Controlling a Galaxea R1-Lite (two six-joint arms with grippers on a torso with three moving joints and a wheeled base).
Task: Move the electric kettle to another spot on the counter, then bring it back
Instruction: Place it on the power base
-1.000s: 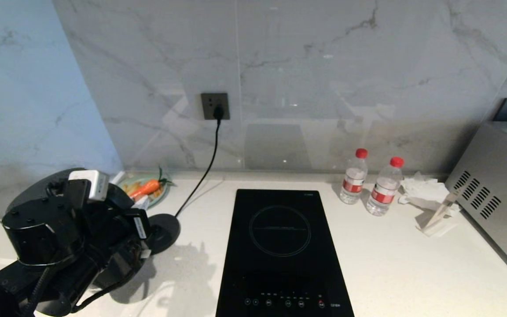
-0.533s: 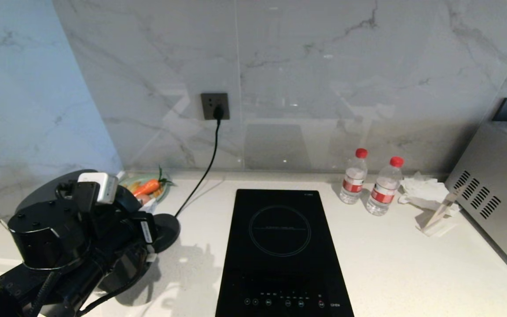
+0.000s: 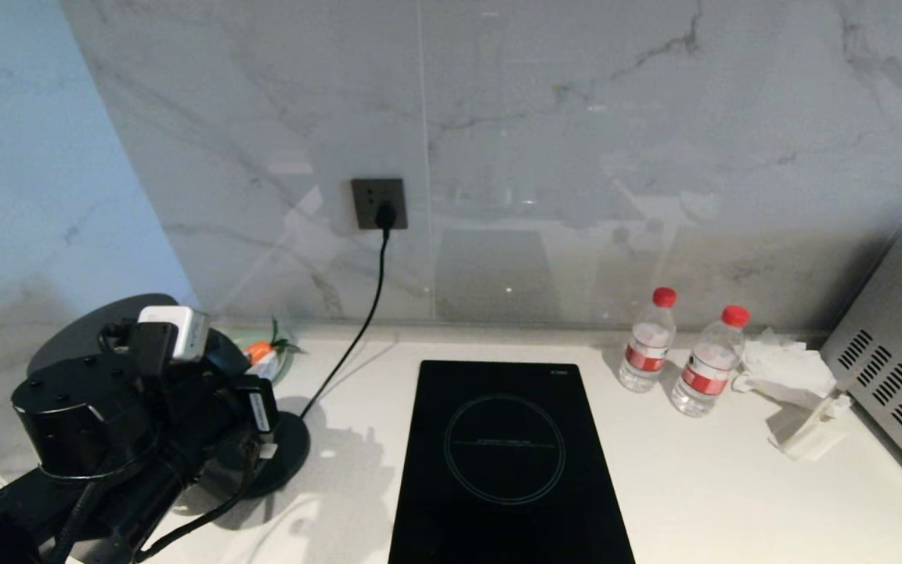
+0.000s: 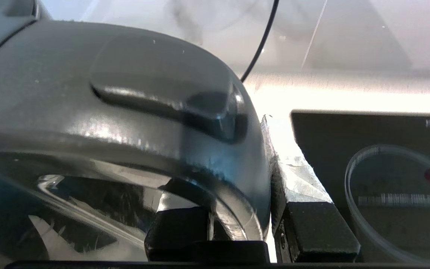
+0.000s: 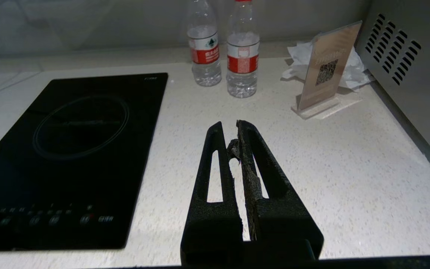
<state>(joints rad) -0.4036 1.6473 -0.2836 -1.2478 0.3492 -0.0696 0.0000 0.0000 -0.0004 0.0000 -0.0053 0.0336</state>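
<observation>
Now: left gripper (image 4: 237,228) clamped on electric kettle (image 4: 118,112) handle, kettle at worktop (image 3: 733,486) left end beside corded base disc (image 3: 283,450). Carry level, slow, clear of cord. Right gripper (image 5: 233,144) together, parked.

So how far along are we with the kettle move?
Done: the electric kettle is off its round base, beside it. In hand: left gripper clamps its handle. Left: seating it back; which leg this is I cannot tell. Right gripper idle, shut.
</observation>
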